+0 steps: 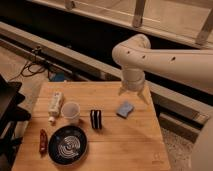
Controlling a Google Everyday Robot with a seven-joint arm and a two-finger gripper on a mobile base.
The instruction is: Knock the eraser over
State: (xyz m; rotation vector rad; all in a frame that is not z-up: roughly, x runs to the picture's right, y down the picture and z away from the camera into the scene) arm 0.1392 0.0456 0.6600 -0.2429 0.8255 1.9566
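The eraser (96, 119), a small block with black and white vertical stripes, stands upright near the middle of the wooden table (130, 145). It is just right of the plastic cup (71, 112) and left of the light-blue pad (125, 109). My gripper (134, 94) hangs from the white arm over the table's back right part. It is above and behind the blue pad, well to the right of the eraser and apart from it.
A white tube-like bottle (55, 106) lies at the left of the cup. A dark round plate (68, 145) sits at the front left, with a red tool (43, 141) beside it. A dark chair (10, 115) stands left of the table.
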